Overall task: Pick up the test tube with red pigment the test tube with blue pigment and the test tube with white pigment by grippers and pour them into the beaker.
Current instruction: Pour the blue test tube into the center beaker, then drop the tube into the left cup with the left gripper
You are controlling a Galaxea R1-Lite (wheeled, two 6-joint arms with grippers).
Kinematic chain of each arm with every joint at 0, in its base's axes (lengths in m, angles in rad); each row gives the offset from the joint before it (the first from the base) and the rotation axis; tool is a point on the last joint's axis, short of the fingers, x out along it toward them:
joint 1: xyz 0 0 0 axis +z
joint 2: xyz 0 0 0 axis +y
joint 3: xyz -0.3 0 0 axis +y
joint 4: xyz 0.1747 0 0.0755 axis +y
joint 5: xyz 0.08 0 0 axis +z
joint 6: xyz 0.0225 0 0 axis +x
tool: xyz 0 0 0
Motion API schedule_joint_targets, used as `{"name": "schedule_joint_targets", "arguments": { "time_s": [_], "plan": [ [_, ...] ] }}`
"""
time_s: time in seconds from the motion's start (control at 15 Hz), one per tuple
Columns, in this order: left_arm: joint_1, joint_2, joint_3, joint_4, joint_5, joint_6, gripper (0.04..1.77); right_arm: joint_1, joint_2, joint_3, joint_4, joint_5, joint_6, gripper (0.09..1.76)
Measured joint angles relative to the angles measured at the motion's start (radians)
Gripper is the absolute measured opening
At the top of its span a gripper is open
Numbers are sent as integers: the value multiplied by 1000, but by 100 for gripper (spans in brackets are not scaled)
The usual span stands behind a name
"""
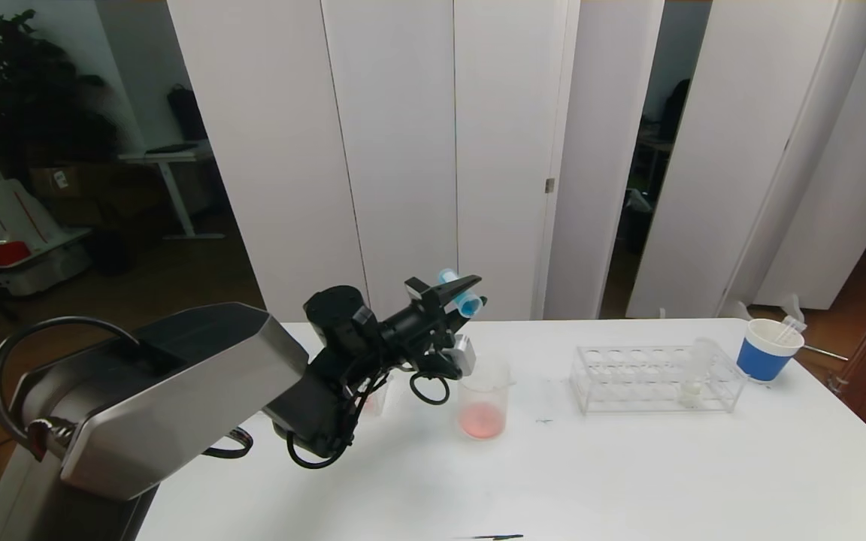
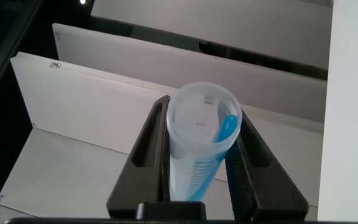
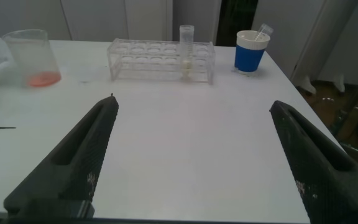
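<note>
My left gripper is shut on the test tube with blue pigment and holds it tilted in the air just above the beaker. In the left wrist view the tube sits between the two black fingers, with blue streaked along its inner wall. The beaker has pink-red pigment at its bottom. The test tube with white pigment stands upright in the clear rack. My right gripper hangs open over bare table, holding nothing. The test tube with red pigment is not in view.
A blue-and-white paper cup with a clear item inside stands at the table's back right, beyond the rack. A small clear container is half hidden behind my left arm. White partition panels stand behind the table.
</note>
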Motion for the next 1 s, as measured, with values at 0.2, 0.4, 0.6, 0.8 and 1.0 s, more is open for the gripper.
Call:
{"name": "schedule_joint_targets", "arguments": {
  "time_s": [0.2, 0.4, 0.6, 0.8, 1.0],
  "plan": [
    [-1, 0, 0, -4, 0, 1, 59, 0, 0, 0, 0, 1, 0, 175],
    [-2, 0, 0, -7, 0, 9, 59, 0, 0, 0, 0, 0, 0, 175],
    [-8, 0, -3, -16, 1, 11, 59, 0, 0, 0, 0, 0, 0, 175],
    [-15, 0, -11, -19, 7, 12, 59, 0, 0, 0, 0, 0, 0, 175],
    [-16, 0, -14, -19, 8, 12, 59, 0, 0, 0, 0, 1, 0, 175]
  ]
}}
